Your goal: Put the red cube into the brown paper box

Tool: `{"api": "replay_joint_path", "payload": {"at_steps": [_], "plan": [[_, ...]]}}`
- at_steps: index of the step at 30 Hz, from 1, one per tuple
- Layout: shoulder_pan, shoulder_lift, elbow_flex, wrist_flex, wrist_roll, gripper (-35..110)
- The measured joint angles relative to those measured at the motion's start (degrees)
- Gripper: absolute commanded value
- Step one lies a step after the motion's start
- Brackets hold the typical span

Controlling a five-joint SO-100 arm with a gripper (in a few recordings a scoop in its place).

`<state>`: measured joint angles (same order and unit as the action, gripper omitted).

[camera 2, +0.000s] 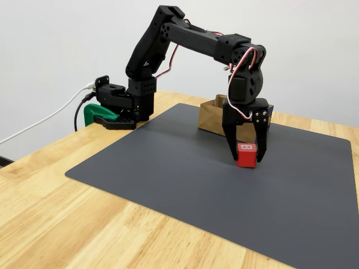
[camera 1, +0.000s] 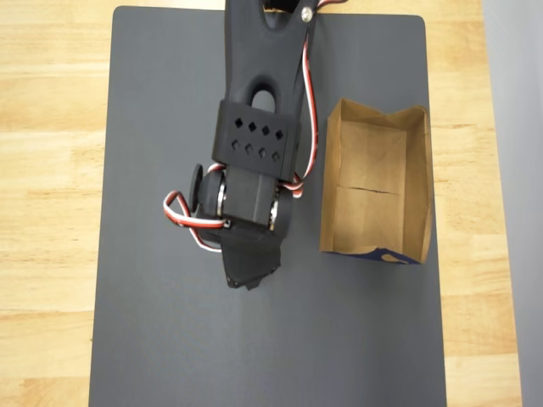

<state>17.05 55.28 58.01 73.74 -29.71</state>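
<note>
In the fixed view the end effector [camera 2: 247, 154] points down, its fingers spread either side of the cube [camera 2: 246, 155] on the mat [camera 2: 168, 168]. The box [camera 1: 377, 191] sits far behind on the mat.

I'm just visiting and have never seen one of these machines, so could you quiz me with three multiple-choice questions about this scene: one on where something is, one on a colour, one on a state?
1. Where is the red cube?
A. Inside the brown paper box
B. On the dark mat, between the gripper's fingers
C. On the bare wood

2. What colour is the clamp at the arm's base?
A. Green
B. Yellow
C. White

3. What does the brown paper box hold?
A. The cube
B. Nothing
C. A cable

Answers:
1 B: in the fixed view the gripper straddles the cube on the mat.
2 A: the clamp shows green.
3 B: the overhead view shows a bare box floor.
</note>
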Motion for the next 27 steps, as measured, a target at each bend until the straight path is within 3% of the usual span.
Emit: {"api": "replay_joint_path", "payload": {"at_steps": [27], "plan": [[0.0,0.79,0.35,-3.34,0.53,0]]}}
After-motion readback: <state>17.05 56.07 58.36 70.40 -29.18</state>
